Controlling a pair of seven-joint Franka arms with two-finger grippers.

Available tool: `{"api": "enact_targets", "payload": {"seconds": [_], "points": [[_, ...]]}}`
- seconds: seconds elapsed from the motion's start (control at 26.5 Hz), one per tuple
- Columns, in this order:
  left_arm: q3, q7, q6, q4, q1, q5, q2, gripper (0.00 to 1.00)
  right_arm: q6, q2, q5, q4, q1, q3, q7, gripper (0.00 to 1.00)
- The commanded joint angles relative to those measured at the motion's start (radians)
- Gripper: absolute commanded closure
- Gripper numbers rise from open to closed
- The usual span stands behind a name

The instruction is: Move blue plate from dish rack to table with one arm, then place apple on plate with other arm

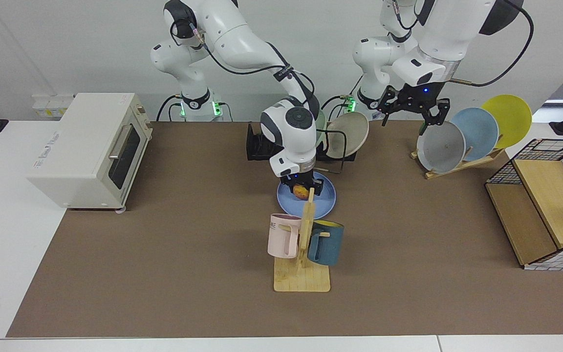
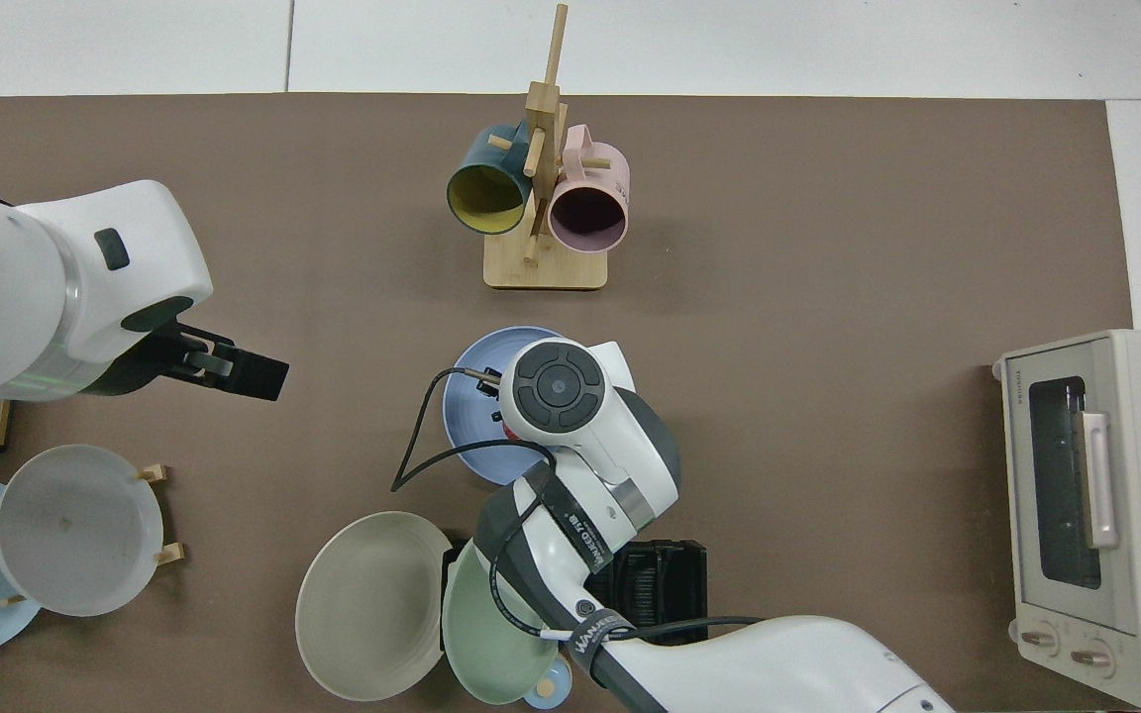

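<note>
The blue plate (image 1: 328, 195) lies flat on the brown worktop (image 1: 164, 254), just in front of the dish rack (image 1: 257, 144) and behind the wooden mug tree (image 1: 302, 254) with its pink mug (image 1: 281, 234) and dark teal mug (image 1: 325, 242). The right arm reaches over from the rack side, and its right hand (image 1: 302, 191) hangs low over the plate with its fingers clamped on the apple (image 1: 301, 191). From across the worktop I can't quite tell whether the apple touches the plate; it sits very close above it. From overhead the arm's wrist covers most of the plate (image 2: 476, 396), with only a sliver of red showing beside it.

A green plate (image 2: 491, 619) and a beige plate (image 1: 347, 134) lean in the rack. The left arm waits off to the side, its left hand (image 1: 411, 110) raised, fingers spread and holding nothing, just above the grey plate (image 1: 440, 146) on the light wooden stand, which also carries a pale blue plate (image 1: 479, 129) and a yellow one (image 1: 511, 117). A cream toaster oven (image 1: 91, 146) stands at the far end.
</note>
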Motion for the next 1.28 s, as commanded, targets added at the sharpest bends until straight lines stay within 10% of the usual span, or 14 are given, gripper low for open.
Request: {"api": "enact_targets", "payload": {"seconds": [0.0,0.3,1.25], "points": [[0.006,-0.015,-0.043,0.029,-0.007,0.03,0.002,0.0,-0.012,-0.001,0.024,0.024,0.01,-0.003,0.024,0.0],[0.043,-0.083,-0.043,0.029,-0.01,0.03,0.002,0.0,-0.107,-0.071,0.019,0.048,-0.018,-0.02,-0.073,0.0],[0.146,-0.06,-0.043,0.026,-0.031,0.028,-0.006,0.0,-0.287,-0.395,-0.039,0.013,-0.565,-0.02,-1.096,0.0]]}}
